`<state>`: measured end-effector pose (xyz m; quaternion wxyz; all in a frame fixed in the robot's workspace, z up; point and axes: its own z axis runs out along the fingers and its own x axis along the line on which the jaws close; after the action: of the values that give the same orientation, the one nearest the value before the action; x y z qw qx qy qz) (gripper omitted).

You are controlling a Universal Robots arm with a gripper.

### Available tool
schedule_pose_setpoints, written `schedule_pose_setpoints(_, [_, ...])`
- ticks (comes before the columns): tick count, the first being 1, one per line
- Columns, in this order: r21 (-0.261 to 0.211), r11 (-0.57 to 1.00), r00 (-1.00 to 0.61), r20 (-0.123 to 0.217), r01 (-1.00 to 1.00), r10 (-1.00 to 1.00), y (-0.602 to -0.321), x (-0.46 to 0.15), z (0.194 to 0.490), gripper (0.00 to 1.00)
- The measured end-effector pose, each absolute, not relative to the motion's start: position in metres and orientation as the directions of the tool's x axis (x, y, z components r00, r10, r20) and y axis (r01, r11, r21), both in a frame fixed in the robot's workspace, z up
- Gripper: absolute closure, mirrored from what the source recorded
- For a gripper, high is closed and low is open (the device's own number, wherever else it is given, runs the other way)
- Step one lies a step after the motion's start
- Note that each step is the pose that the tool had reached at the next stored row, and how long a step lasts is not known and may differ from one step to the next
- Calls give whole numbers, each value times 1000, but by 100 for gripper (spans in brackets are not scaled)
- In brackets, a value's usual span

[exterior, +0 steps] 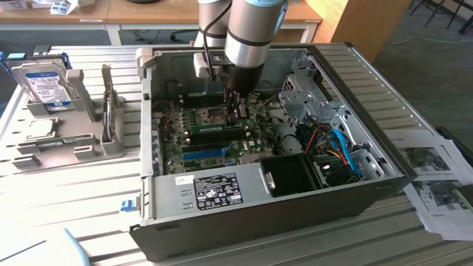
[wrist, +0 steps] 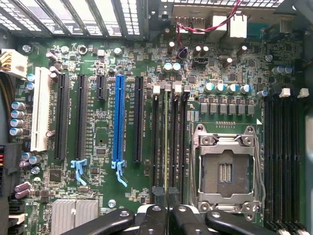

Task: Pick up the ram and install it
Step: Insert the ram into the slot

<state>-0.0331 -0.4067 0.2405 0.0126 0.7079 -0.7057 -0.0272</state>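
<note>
Ram (exterior: 210, 128) (wrist: 166, 142) stood on edge among the black memory slots (wrist: 155, 142) beside the empty processor socket (wrist: 227, 171), inside the open case (exterior: 221, 216); your gripper (exterior: 236, 114) (wrist: 166, 198), fingers drawn nearly together, pinched its top edge at one end

The computer case (exterior: 251, 227) is matt grey sheet metal, one wall ribbed; the counter (exterior: 74, 194) looks like pale slatted metal, dull; the arm (exterior: 247, 33) is smooth silvery metal with a soft sheen; the gripper (wrist: 166, 193) is black and slightly glossy; the ram (wrist: 166, 147) is thin green circuit board; the motherboard (wrist: 98, 127) is matt green; its long slot (wrist: 118, 117) is glossy blue plastic; the socket frame (wrist: 227, 142) is bright bare metal; the printed sheets (exterior: 436, 166) are paper.
</note>
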Motion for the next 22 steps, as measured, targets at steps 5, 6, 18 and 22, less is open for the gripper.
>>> schedule_pose_setpoints(5, [56,-4,3,-21,-998,-1000,-408,-33,240,89])
schedule_pose_setpoints(6, [56,-4,3,-21,-998,-1000,-408,-33,240,89])
schedule_pose_setpoints(18, [56,-4,3,-21,-998,-1000,-411,-33,240,89])
schedule_pose_setpoints(22, [56,-4,3,-21,-998,-1000,-413,-33,240,89])
